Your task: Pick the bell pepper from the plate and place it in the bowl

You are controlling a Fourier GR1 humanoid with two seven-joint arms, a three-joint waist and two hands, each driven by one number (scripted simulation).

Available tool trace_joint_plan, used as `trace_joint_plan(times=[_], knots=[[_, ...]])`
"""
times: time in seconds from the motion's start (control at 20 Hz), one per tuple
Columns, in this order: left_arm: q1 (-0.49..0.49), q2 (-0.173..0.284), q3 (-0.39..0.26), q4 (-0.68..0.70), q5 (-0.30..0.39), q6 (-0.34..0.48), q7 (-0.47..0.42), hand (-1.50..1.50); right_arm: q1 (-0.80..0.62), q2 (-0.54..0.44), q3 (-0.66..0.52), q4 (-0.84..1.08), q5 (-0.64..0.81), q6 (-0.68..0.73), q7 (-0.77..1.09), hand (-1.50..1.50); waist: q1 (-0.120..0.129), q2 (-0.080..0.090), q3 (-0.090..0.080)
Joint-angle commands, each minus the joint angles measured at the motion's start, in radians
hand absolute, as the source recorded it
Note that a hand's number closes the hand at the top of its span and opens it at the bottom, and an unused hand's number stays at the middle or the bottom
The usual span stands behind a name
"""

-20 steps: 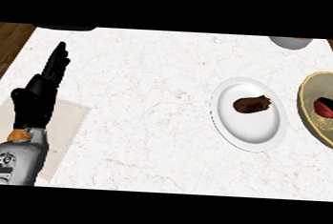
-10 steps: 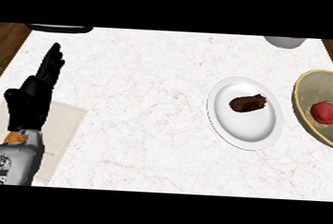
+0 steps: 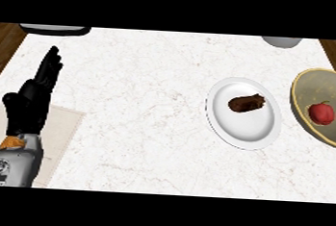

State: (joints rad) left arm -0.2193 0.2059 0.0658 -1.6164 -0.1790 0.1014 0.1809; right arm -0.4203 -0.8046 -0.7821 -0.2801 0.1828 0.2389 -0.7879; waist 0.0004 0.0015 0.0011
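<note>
A red bell pepper (image 3: 321,113) lies inside the tan bowl (image 3: 305,87) at the right edge of the head view. Left of the bowl stands a white plate (image 3: 245,132) with a brown piece of food (image 3: 246,103) on it. My left hand (image 3: 33,100) rests at the left side, open with straight fingers pointing up, far from plate and bowl. My right hand does not show anywhere.
A beige mat (image 3: 63,128) lies under my left forearm. A dark object (image 3: 54,29) sits at the top left edge and a grey vessel (image 3: 281,42) at the top right. Wooden surface shows at both upper corners.
The view has shifted, so plate and bowl sit a little further left in it. The dark shape over the pepper one second ago is gone, and the pepper lies bare in the bowl.
</note>
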Motion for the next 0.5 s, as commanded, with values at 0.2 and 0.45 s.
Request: trace_joint_plan(times=[0.2,0.45], knots=[[0.055,-0.021,-0.008,0.005,-0.010,-0.006,-0.052,0.00,0.191,-0.009,0.012,-0.035,-0.062,0.146,-0.158,-1.50,-0.004,-0.002,-0.001],[-0.009,0.029,0.051,-0.031,0.043,-0.061,0.039,0.00,0.215,0.037,0.036,-0.115,-0.115,0.153,-0.105,-1.50,-0.006,-0.003,-0.002]])
